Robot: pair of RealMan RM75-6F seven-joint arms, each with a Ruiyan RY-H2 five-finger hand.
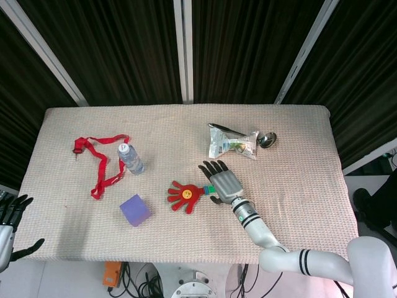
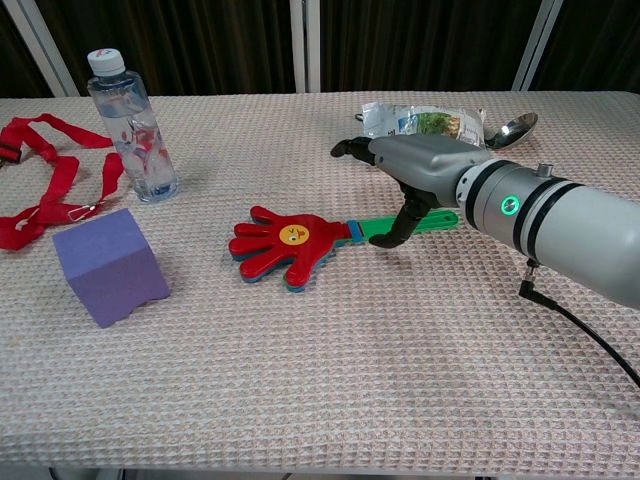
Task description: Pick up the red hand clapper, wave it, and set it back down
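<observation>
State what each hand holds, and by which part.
Nothing is held. The right hand hovers open over the clapper's green handle; the left hand is open off the table.

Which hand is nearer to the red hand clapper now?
Right. The right hand hovers open over the red hand clapper handle; the left hand is off the table's near left corner.

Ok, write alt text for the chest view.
The right hand hovers open over the green handle of the red clapper, which lies flat on the table. To the left stand a purple cube and a water bottle; a snack bag lies behind the hand.
</observation>
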